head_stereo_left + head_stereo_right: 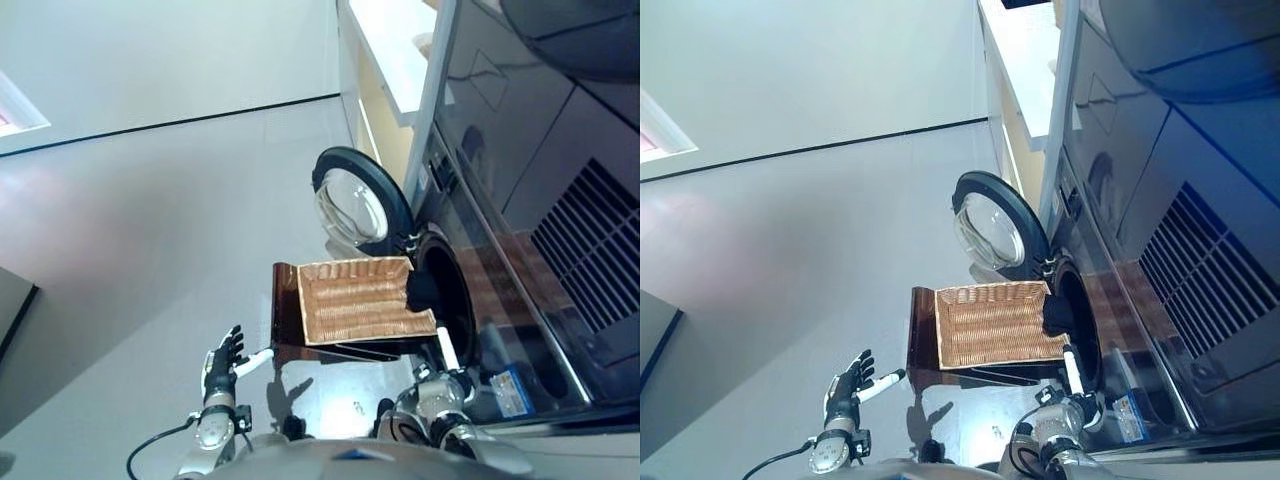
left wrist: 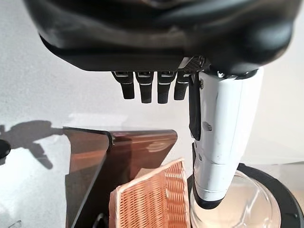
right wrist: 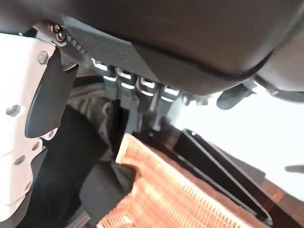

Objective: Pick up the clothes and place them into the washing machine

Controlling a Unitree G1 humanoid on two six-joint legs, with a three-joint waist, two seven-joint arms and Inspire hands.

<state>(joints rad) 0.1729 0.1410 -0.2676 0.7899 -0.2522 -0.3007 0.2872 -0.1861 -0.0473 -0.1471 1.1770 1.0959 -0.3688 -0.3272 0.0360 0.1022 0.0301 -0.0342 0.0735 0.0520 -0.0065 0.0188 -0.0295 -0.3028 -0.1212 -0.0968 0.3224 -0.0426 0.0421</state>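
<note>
A shallow wicker basket [image 1: 355, 300] rests on a low dark brown box [image 1: 285, 310] in front of the washing machine's open drum [image 1: 452, 300]. A dark cloth [image 1: 421, 288] hangs over the basket's edge nearest the drum; it also shows in the right wrist view [image 3: 102, 190] beside the basket [image 3: 166, 194]. My left hand [image 1: 221, 366] is open and empty, held to the left of the box, apart from it. My right hand [image 1: 443, 375] is open and empty, just below the drum opening, its white thumb [image 1: 447, 351] pointing toward the cloth.
The round glass door [image 1: 350, 205] stands swung open beyond the basket. Dark machine fronts with vent slats [image 1: 590, 250] run along the right. A white counter [image 1: 395, 50] lies at the far end. Grey floor [image 1: 150, 230] stretches to the left.
</note>
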